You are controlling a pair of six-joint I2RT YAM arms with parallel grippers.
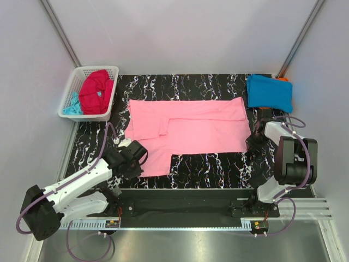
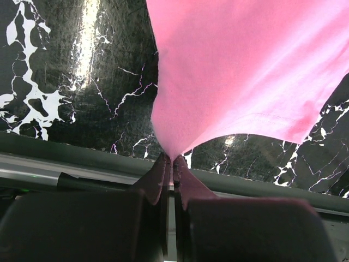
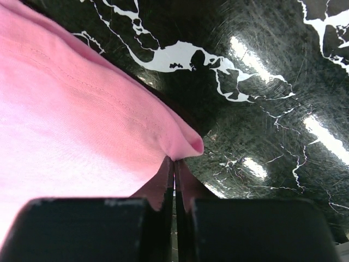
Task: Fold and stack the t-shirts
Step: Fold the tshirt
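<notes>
Currently the fold of the light pink t-shirt looks to be the step in hand; it lies spread flat across the middle of the counter, long side running from 9 to 3 o'clock, with a flap of it reaching down toward 7 o'clock. The left jaws are pressed together on the cloth at the tip of that flap; the left wrist view shows the fabric gathered to a point between them and lifted a little off the marbled surface. The right jaws are likewise pinched shut on a small tuck of the shirt's edge at its 4 o'clock corner; the right wrist view shows the pink fold nipped just above them.

Of the other shirts, a bright blue t-shirt sits folded at the counter's 1 o'clock corner with a sliver of an orange t-shirt showing beside it, seemingly underneath; the crimson red t-shirt and the pale aqua t-shirt lie crumpled in the white basket at 10 o'clock, so most of the task remains.

With both near corners held, the next move probably calls for raising the two arms together and carrying the near edge toward 12 o'clock; even tension matters, or the cloth may bunch or slip free.
</notes>
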